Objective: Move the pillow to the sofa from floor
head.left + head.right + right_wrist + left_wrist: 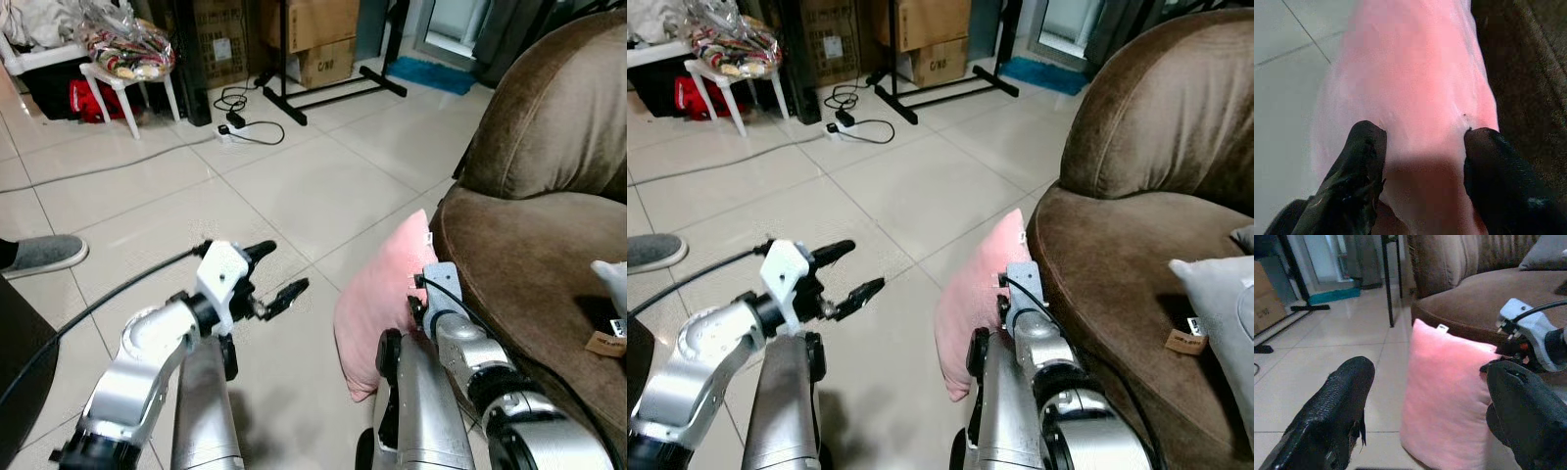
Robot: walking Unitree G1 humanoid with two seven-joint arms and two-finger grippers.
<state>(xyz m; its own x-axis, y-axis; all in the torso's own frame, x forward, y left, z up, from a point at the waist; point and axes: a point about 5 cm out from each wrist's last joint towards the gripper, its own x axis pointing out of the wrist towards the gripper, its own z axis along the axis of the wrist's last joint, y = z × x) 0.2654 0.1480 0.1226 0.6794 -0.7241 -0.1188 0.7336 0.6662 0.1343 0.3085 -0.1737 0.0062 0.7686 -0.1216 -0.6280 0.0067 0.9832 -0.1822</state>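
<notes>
Right gripper (1422,156): we see its two fingers spread, one on each side of the pink pillow's (377,304) top edge, pressing into the fabric. The pillow stands upright on the tiled floor (294,186), leaning against the brown sofa (549,245). Left gripper (277,274) hangs open above the floor, apart from the pillow, fingers pointing toward it.

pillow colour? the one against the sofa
Plain pink pillow, with a small white tag at its top corner. Best seen in the left wrist view.
</notes>
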